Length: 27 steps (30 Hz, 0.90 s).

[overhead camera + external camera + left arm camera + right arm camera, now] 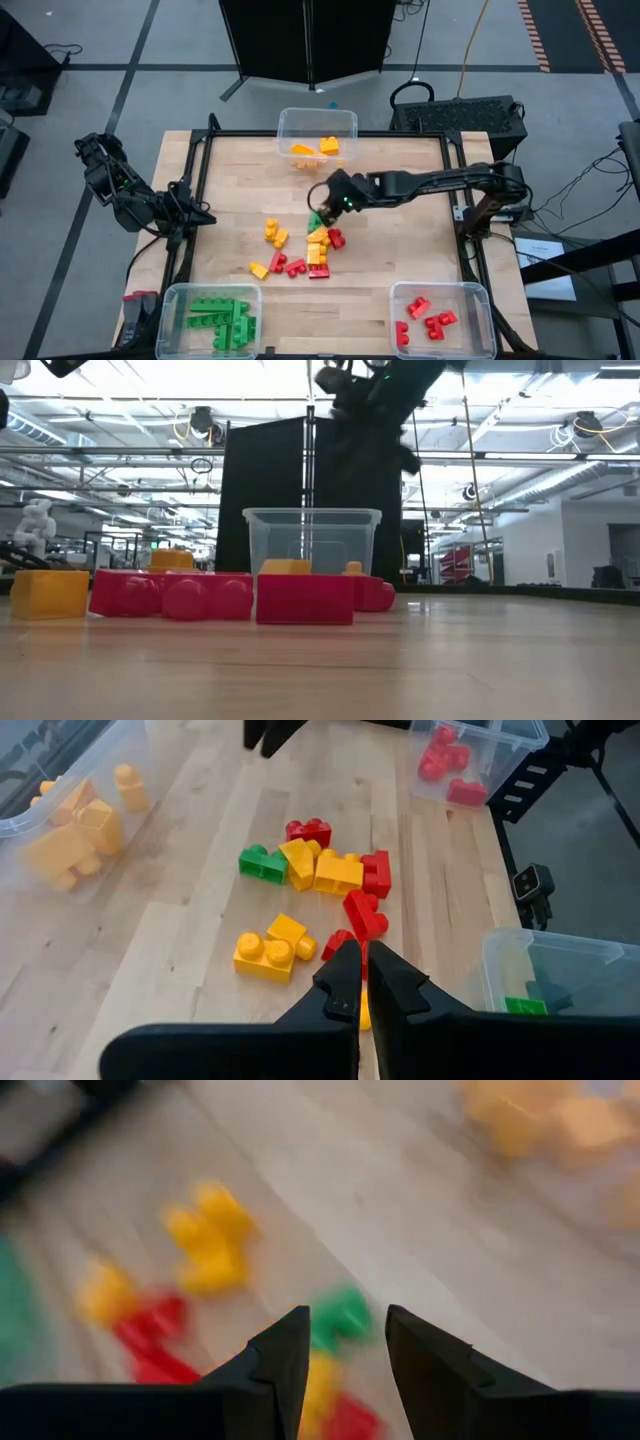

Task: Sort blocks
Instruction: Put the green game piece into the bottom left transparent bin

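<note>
While left gripper [362, 982] waits pinched at table's left edge, right gripper [346, 1342], part-open and empty, hovers above mid-table green block [316, 222] for sorting

I work in a robotics lab, a large open hall rather than a home or shop. Around my wooden bench [400, 190] the floor is grey carpet tile [90, 40] crossed with dark tape lines, and striped hazard tape [530, 30] marks an aisle in one corner. Cables [575, 200] trail off the bench's black metal frame to an equipment box [470, 115] on the floor. Behind the bench stands a black partition panel [300, 490]. Looking level across the boards, I see an industrial ceiling of exposed pipes and ducts [540, 470] with bright strip lighting [180, 375], and a pale robot figure [35, 520] among distant workstations.
</note>
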Available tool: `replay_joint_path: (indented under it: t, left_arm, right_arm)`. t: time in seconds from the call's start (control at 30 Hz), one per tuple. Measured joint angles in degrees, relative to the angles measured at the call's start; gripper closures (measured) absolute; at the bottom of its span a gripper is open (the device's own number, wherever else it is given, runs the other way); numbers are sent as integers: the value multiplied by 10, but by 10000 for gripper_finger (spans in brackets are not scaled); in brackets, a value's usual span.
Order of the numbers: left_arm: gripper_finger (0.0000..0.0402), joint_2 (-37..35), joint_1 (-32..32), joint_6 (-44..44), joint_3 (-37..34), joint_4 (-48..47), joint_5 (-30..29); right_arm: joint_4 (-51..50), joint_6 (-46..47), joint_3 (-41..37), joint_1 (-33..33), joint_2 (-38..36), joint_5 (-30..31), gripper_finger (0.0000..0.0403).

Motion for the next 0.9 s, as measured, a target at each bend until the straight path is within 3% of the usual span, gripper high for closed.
replay_joint_path:
  t: [0.13,0.27,0.4,0.47,0.57,0.73,0.9]
  left_arm:
    - [398,0,0,0,0,0,0]
    - [398,0,0,0,0,2,2]
    - [398,0,0,0,0,3,3]
    - [398,0,0,0,0,2,3]
    - [398,1,0,0,0,2,3]
    - [398,2,0,1,0,2,3]
    - [398,2,0,4,0,2,2]
  right_arm:
    - [150,48,-30,-12,31,-80,273]
    - [124,4,-5,-13,80,-133,273]
    - [123,-107,50,-14,93,-192,273]
    - [76,-179,82,-14,101,-223,271]
    - [-30,-297,141,-11,120,-197,256]
    - [-238,-470,241,-9,167,-97,198]
    - [-318,-567,322,-9,226,-70,140]
